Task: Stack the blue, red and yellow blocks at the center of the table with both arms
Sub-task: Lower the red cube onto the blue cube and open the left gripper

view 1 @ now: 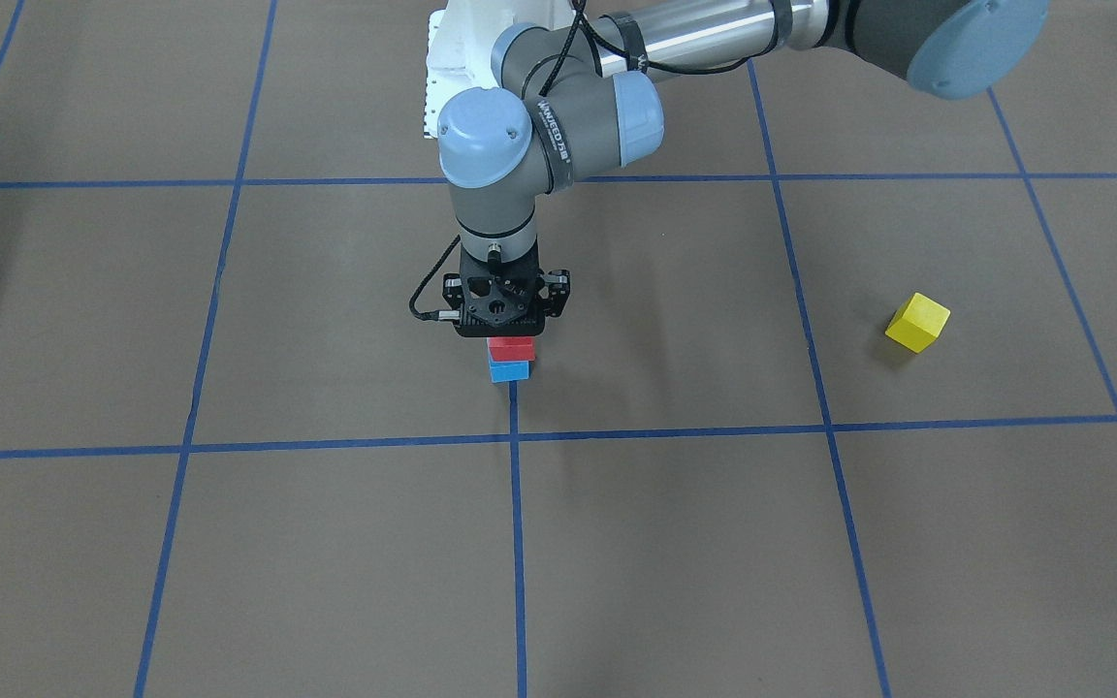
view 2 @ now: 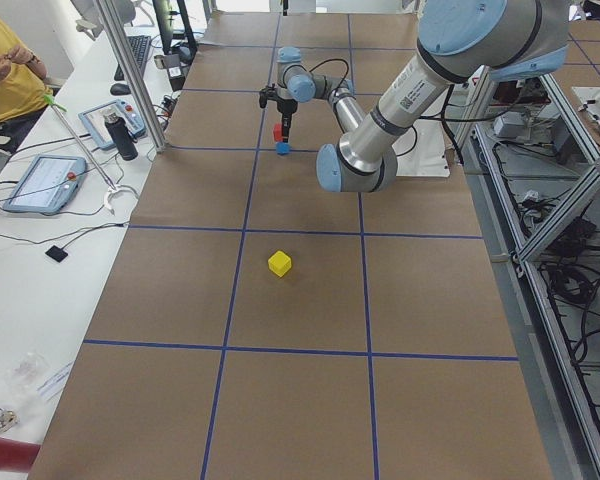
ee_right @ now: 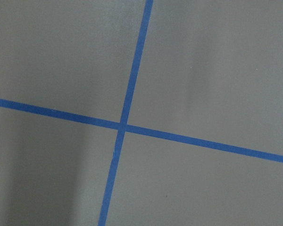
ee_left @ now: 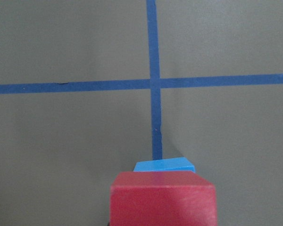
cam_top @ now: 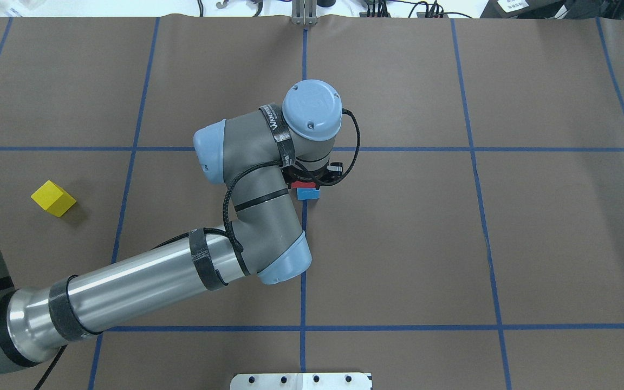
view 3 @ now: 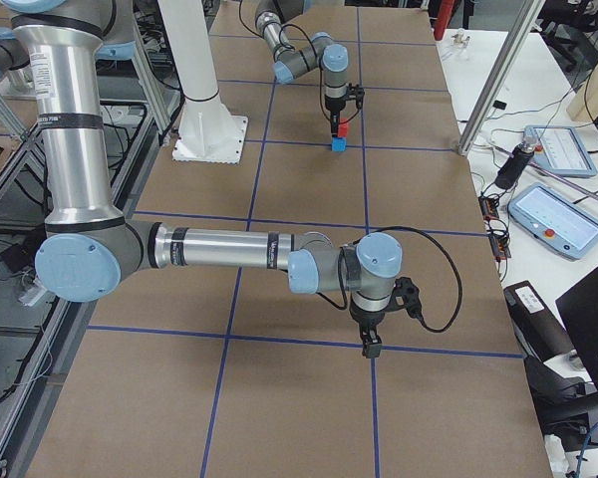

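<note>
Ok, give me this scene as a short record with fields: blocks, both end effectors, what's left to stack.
Stack: small red cube on top of small blue cube, on the centre tape line
Loose block: small yellow cube, alone on the robot's left side
Left end effector: down at the red cube; grip unclear
Right end effector: above a tape crossing, no block seen; state unclear
Left to stack: yellow cube

Matt paper tbl (view 1: 326,562); smooth yellow blk (view 1: 917,322); glossy metal arm tube (cam_top: 128,284).
</note>
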`<state>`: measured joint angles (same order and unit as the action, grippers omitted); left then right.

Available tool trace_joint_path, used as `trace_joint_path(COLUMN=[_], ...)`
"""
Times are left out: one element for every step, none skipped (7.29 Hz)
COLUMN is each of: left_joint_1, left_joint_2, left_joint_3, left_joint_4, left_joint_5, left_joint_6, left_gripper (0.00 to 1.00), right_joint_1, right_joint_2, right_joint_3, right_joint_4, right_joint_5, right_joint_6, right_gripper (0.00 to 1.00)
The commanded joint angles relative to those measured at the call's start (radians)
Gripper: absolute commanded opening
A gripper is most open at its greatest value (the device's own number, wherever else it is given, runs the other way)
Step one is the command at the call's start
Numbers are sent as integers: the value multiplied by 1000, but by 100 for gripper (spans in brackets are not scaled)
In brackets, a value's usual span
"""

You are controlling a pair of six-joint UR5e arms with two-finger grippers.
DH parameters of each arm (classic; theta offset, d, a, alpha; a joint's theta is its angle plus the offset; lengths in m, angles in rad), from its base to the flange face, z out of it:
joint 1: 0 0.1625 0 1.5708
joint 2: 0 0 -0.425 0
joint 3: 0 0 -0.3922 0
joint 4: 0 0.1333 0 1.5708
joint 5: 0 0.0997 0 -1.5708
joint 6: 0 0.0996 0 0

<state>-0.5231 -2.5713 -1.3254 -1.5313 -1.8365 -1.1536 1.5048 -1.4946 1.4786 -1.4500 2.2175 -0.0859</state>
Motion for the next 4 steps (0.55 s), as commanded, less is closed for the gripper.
trace_joint_path(left_joint_1=[2,3,3,3], left_joint_2=[-1,-1,-3,-1], left_joint_3=[0,0,3,5], left_joint_4=[-3,-4,-6,-6], left_joint_5=[-1,-1,0,-1], left_joint_6=[0,0,2,2], left_gripper=[36,38,41,46], right_joint_1=[0,0,0,2], right_joint_2=[2,2,2,2], right_joint_3=[0,0,0,0], right_joint_4=[0,0,0,0], right_joint_5=[-1,-1,-1,-1], right_joint_6=[0,0,0,0], right_gripper=[100,100,100,100])
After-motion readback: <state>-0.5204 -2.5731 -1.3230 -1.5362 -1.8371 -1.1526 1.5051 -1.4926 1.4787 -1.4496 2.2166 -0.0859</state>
